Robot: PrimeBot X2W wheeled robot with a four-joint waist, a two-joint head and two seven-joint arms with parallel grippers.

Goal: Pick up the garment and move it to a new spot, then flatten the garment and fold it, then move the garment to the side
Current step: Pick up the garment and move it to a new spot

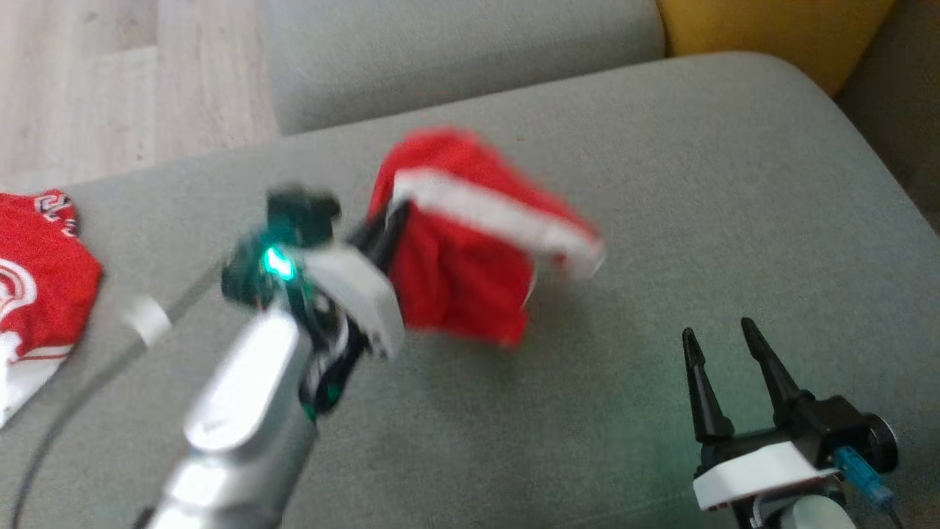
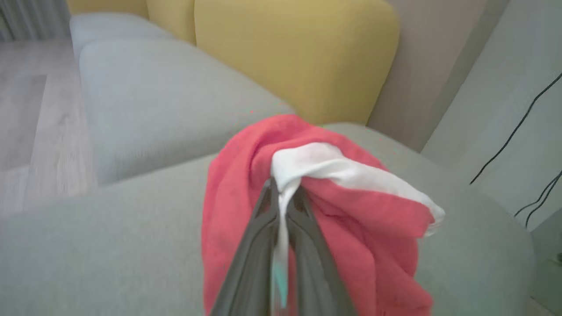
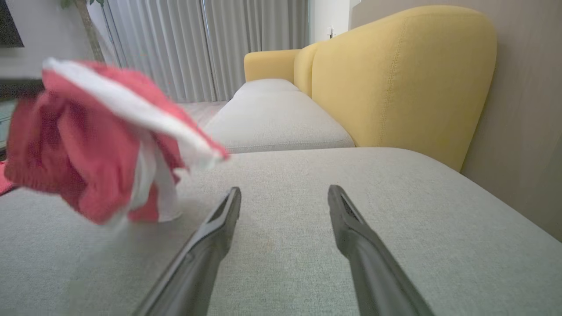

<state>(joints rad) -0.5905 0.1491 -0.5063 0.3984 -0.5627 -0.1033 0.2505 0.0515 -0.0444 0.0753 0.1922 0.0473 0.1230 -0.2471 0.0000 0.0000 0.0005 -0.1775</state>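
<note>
- left gripper [image 2: 283, 188]: jaws pinched tight on the white band of the red garment [image 2: 351, 210]; the cloth runs down between the two fingers in the left wrist view
- garment: red fabric with a white waistband or hem strip across the top, bunched and draped over the fingertips, hanging in loose folds
- position: centre of the head view, just up and right of the left wrist; upper left of the right wrist view, over the grey cushion [image 1: 734, 184]
- right gripper [image 1: 720, 330]: jaws spread wide, holding nothing, lower right of the head view, well apart from the garment, fingers low over the cushion
- surface: flat grey-green sofa seat, a second seat cushion behind it, yellow backrest [image 3: 395, 79] at the far side
- room: pale wood floor [image 1: 110, 73] at the upper left of the head view, grey curtains [image 3: 197, 44], black cables [image 2: 518, 127] on the wall
- second red-and-white garment [image 1: 37, 279] lies at the left edge of the head view, cut off by the frame
- left arm and garment are blurred; can't tell if the lowest fold touches the cushion
</note>
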